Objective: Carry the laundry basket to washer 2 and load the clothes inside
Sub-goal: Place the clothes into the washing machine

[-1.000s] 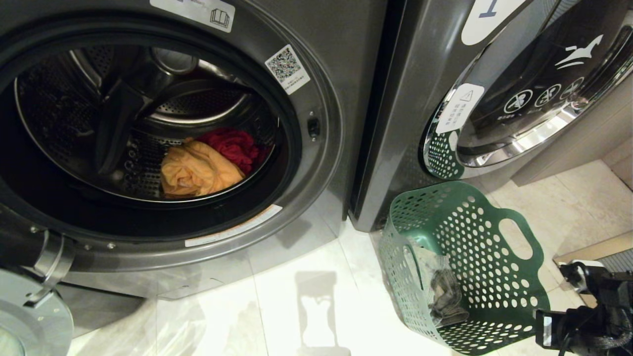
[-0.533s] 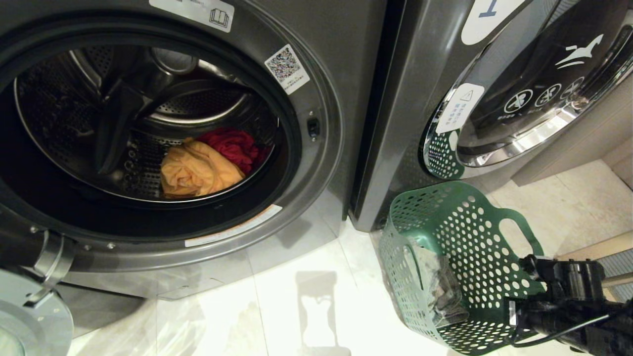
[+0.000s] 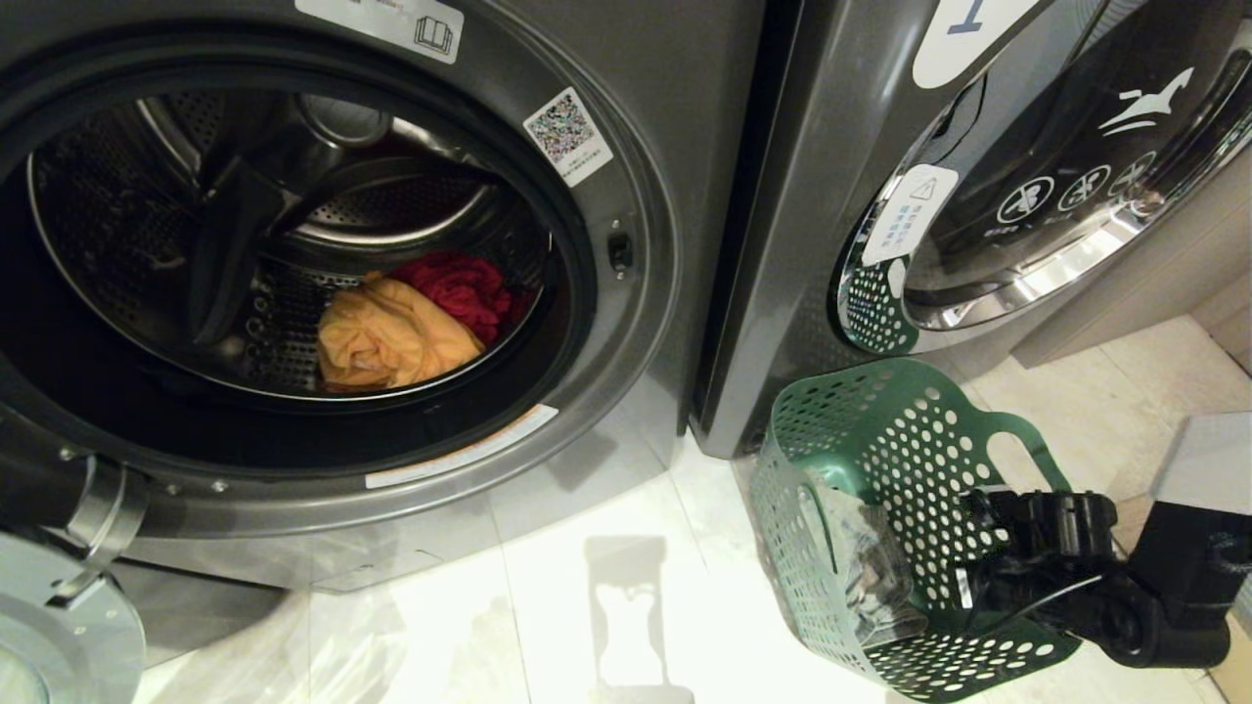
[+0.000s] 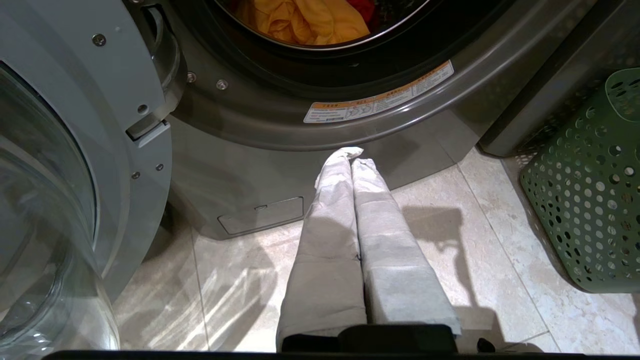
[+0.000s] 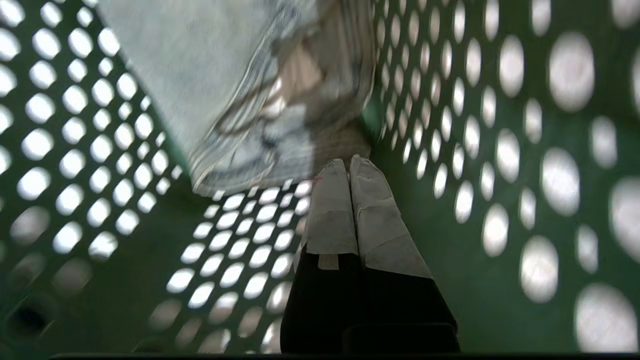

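Since earlier frame, your right arm swung in over laundry basket (image 3: 910, 469) rim; right gripper (image 5: 348, 165) now inside basket, fingers clenched together, empty. Grey-green denim piece (image 5: 240, 95) lies just ahead of fingertips, near but contact unclear. Your left gripper (image 4: 351, 155) hangs clenched, empty, low before washer 2 (image 3: 626, 411), its door open. Yellow garment (image 3: 386, 337) and red garment (image 3: 465, 288) lie in drum, above and beyond left fingertips. Basket stands on floor against neighbouring washer (image 3: 831, 196), to that gripper's right.
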